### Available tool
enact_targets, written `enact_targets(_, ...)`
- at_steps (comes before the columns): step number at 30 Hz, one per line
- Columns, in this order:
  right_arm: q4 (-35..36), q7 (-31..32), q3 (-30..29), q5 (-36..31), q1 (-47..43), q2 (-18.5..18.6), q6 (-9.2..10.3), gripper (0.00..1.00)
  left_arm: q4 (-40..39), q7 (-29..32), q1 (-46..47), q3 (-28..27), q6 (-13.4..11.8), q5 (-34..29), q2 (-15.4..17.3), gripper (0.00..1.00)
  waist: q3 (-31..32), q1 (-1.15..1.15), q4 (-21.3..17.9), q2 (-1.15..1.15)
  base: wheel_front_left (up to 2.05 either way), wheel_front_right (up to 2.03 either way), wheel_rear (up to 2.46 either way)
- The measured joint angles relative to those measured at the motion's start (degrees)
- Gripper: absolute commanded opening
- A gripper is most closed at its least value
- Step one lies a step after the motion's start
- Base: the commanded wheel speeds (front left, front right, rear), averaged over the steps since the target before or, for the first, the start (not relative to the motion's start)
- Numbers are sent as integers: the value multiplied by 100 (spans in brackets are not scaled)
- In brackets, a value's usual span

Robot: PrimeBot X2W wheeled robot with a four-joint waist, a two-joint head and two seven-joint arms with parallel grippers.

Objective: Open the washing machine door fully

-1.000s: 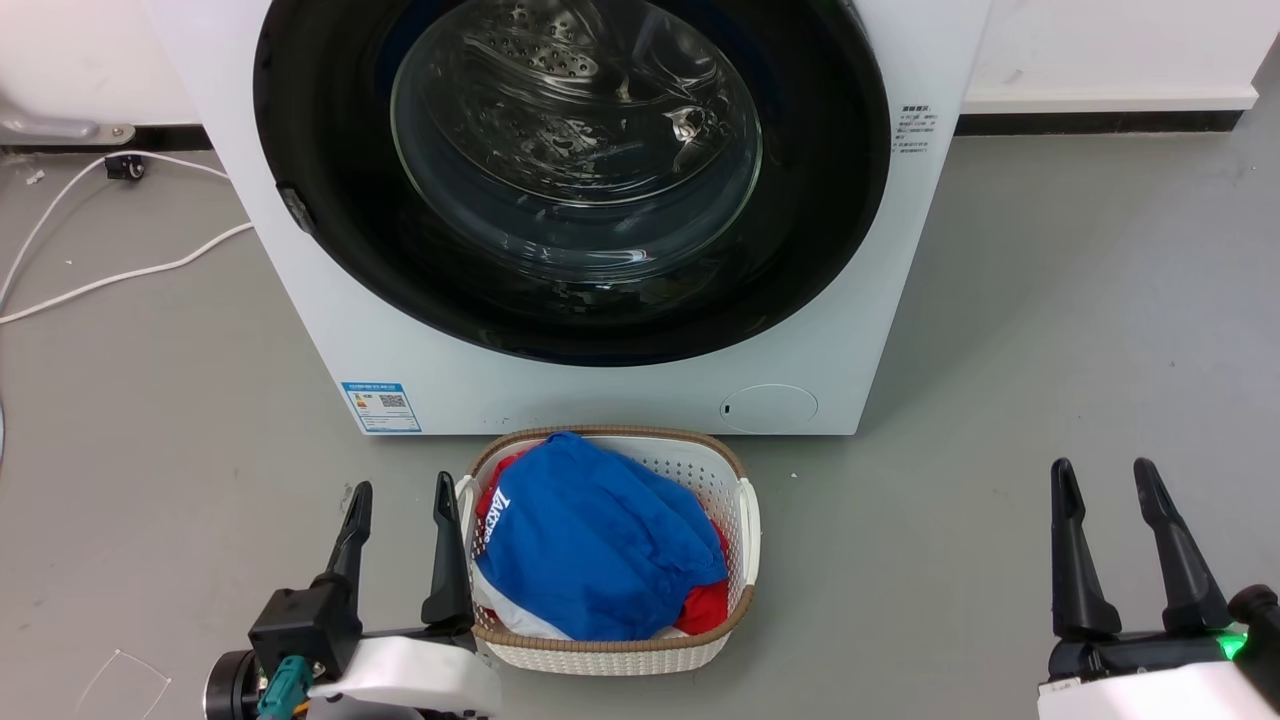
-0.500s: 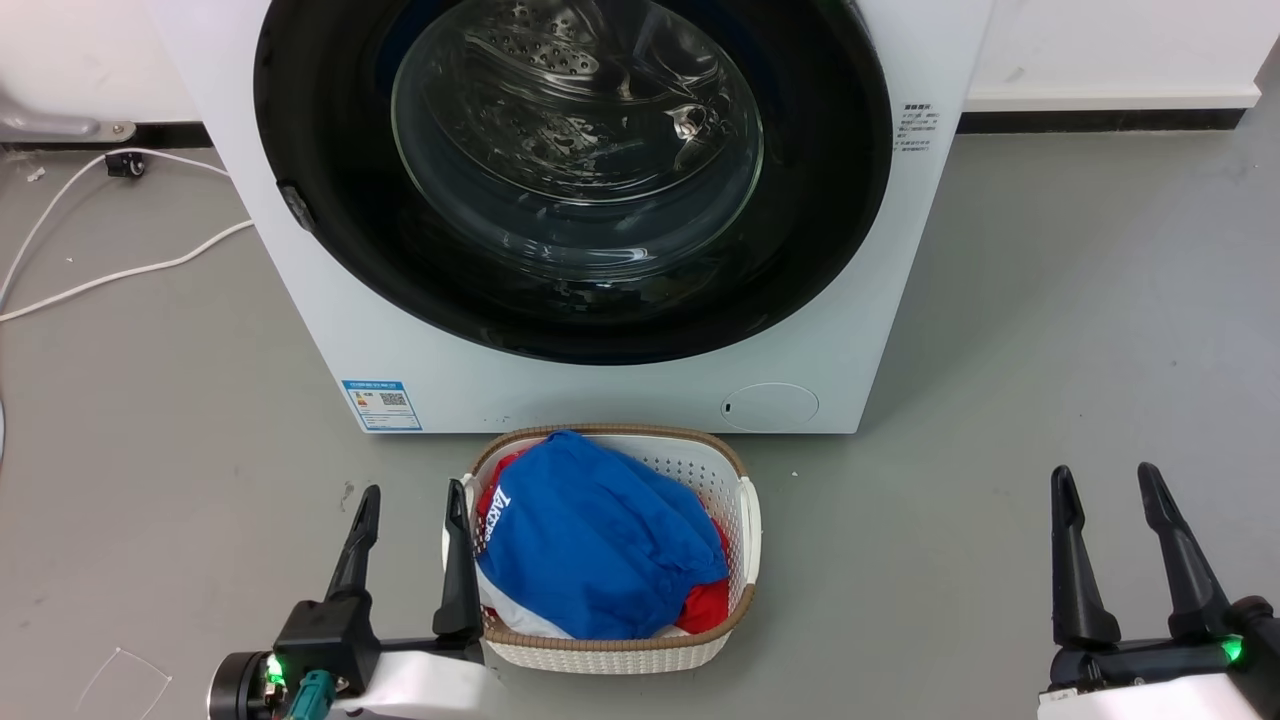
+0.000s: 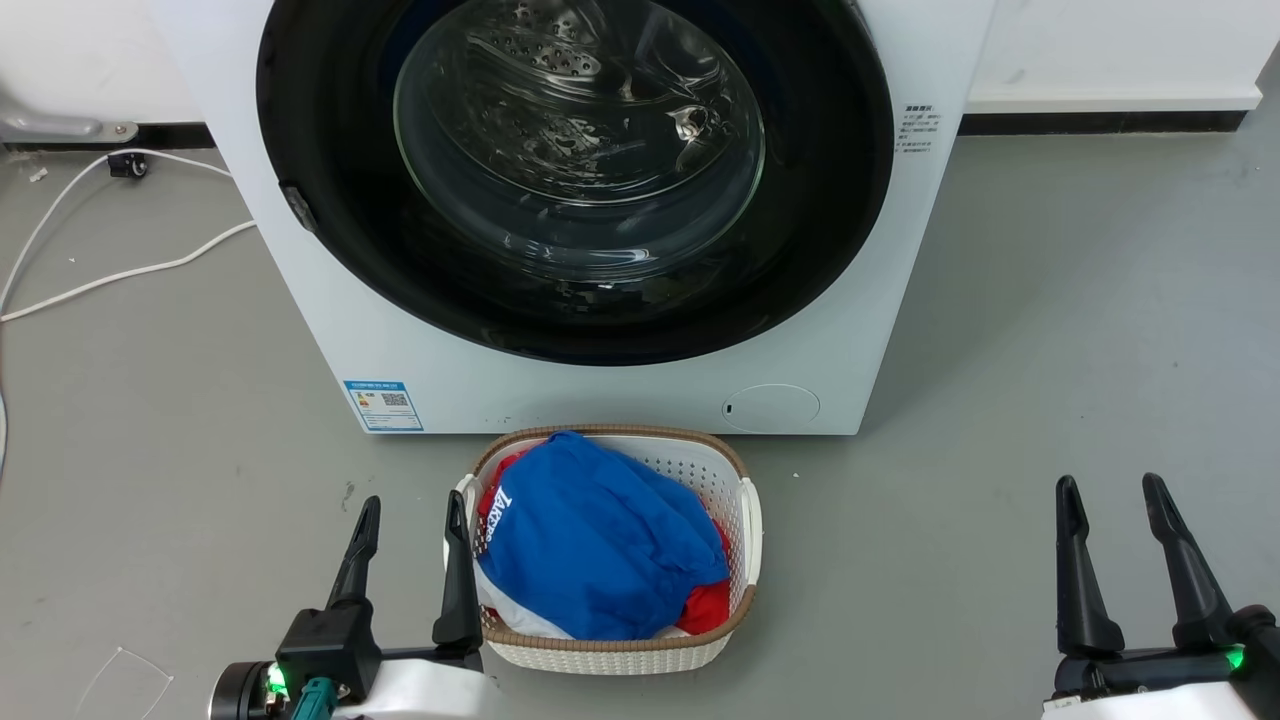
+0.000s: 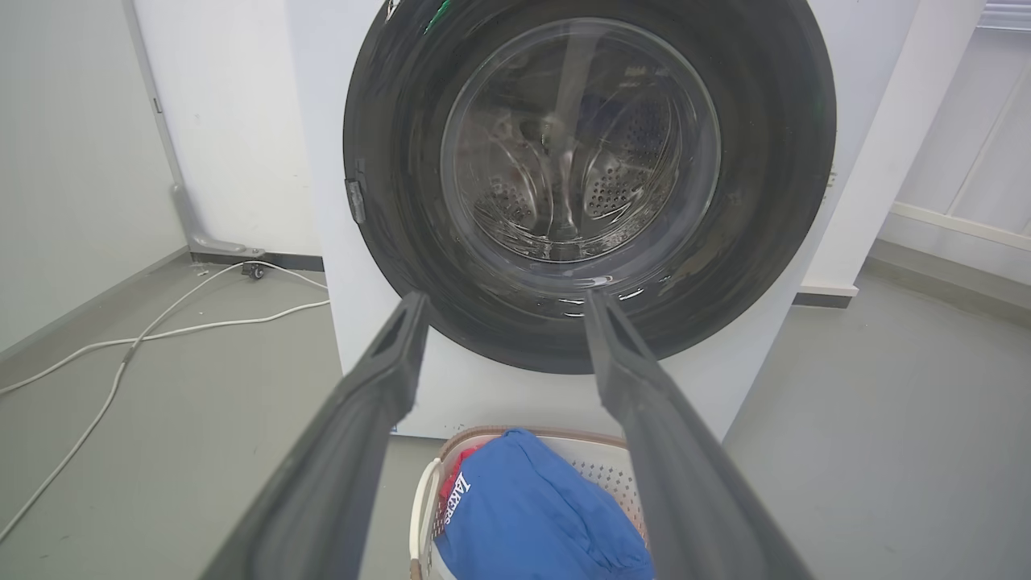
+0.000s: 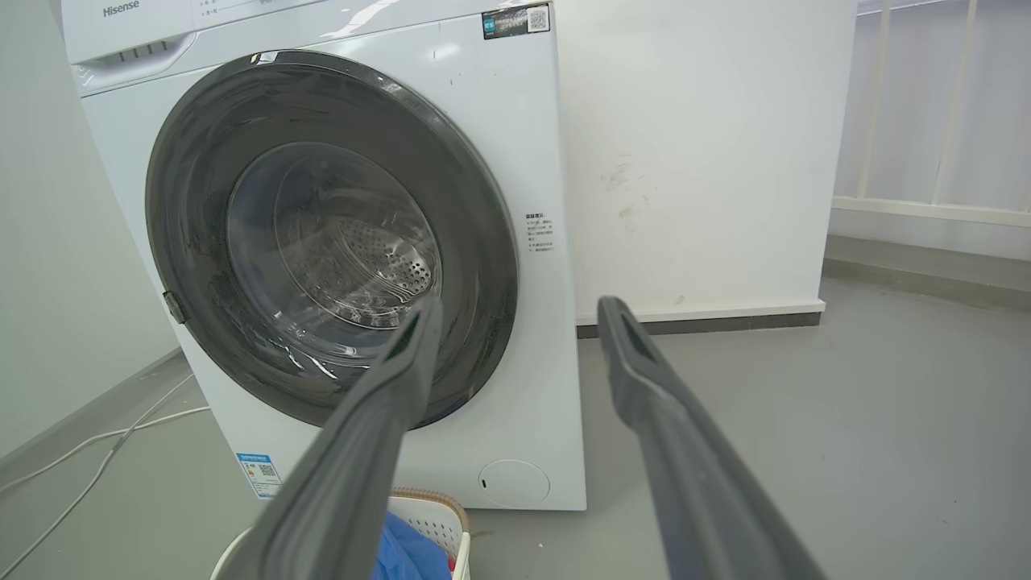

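The washing machine point(image 3: 620, 390) point(image 5: 515, 161) is a white front-loader. The washing machine door point(image 3: 575, 170) point(image 4: 588, 177) point(image 5: 330, 234), a glossy black disc with a bulging glass window, lies shut flat against its front. A small latch tab point(image 3: 298, 208) sits on the door's left rim. My left gripper point(image 3: 412, 510) point(image 4: 499, 310) hangs open low at the left, beside the laundry basket, well short of the door. My right gripper point(image 3: 1110, 492) point(image 5: 519, 310) stands open at the lower right over bare floor, holding nothing.
A white woven-rim basket point(image 3: 745, 520) with blue and red clothes point(image 3: 600, 545) sits on the floor right before the machine. A small round white flap point(image 3: 770, 407) and a blue sticker point(image 3: 383, 405) mark the lower front. White cables point(image 3: 120, 275) trail over the grey floor at left.
My left gripper has drawn back and down a little, staying open. The right gripper has drawn back slightly too. The door has not moved.
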State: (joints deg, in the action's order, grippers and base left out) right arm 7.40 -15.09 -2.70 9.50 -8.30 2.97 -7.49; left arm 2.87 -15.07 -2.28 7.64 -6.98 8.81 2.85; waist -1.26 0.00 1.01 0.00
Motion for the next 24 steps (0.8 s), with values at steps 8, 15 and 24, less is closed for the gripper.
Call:
enact_targets(8, -53, 0, -14, 10, 1, 0, 0, 100, 48, 0, 0, -8, 8, 4, 0, 100, 5, 0, 7, 0, 0, 0, 0)
enact_targets(15, -88, 0, 8, -3, 1, 0, 0, 100, 67, 0, -5, -10, -8, 2, 0, 100, 16, 0, 1, 0, 0, 0, 0)
enact_targets(24, -104, 0, 70, 114, 0, -4, -1, 0, 81, 0, -15, -8, -14, 2, 0, 100, 18, 0, -1, 0, 0, 0, 0)
